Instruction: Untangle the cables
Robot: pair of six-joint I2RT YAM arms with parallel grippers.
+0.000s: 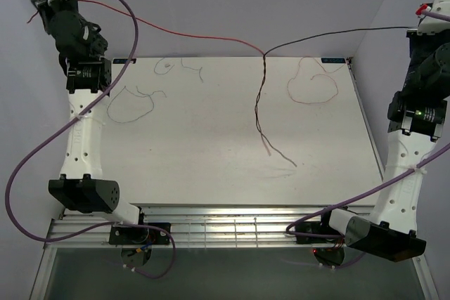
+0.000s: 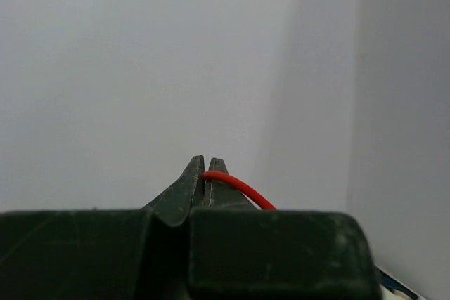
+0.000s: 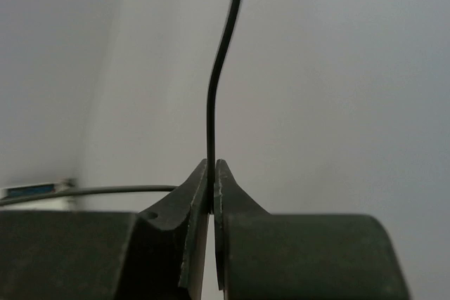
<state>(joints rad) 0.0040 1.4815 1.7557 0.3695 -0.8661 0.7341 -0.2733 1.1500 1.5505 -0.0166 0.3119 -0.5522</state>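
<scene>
The left gripper [image 2: 204, 164] is pinched tight on the red cable [image 2: 239, 189]; its own camera shows two dark fingers pressed together, with the cable bending out of the pinch to the right; behind there is only pale wall. The right gripper [image 3: 212, 168] is pinched tight on the black cable [image 3: 213, 103]; its camera shows a short end sticking up out of the tips with a small bend, and the long part going off to the left, low down.

The wrist cameras do not show where the cables go; the top camera does. From up there the red cable runs from the left gripper toward the middle, and the black cable runs from the right gripper toward the middle; they meet between the two grippers, well apart from both, and wind round each other in a twist [image 1: 261, 79] that hangs down over the table [image 1: 197, 166]; the loose ends hang spread out below it.

Only the top camera shows a grey strand [image 1: 131, 107] looped on the table on the left gripper's side, and a pale red strand [image 1: 313, 86] looped on the right gripper's side; neither touches a gripper; a purple hose [image 1: 42, 149] loops wide on the left.
</scene>
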